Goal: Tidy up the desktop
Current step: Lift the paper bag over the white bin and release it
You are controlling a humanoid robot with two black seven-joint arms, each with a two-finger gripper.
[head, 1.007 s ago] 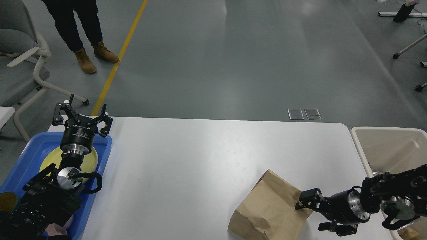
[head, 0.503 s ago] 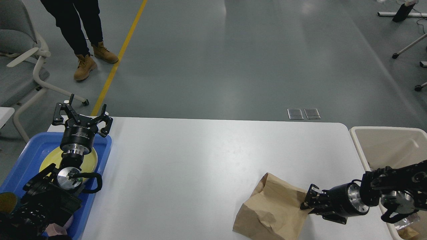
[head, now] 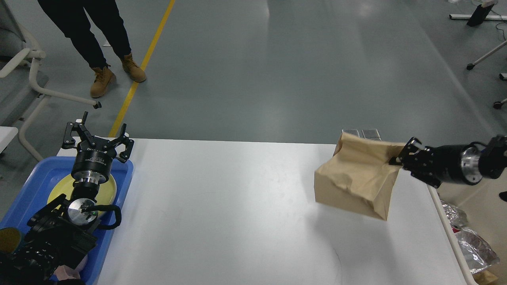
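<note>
Bag, crumpled brown paper [head: 358,178], has risen off the wide white matte desktop [head: 237,206] at right of frame, pinched by the right gripper [head: 400,158]; binning seems next. Left gripper [head: 97,136] hangs spread wide over the blue plastic tray [head: 122,174].

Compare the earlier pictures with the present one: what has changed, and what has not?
The right gripper, shut on the brown paper bag, has lifted it off the desktop and carried it up and right, toward the bin. The left gripper stays open over the blue tray.
</note>
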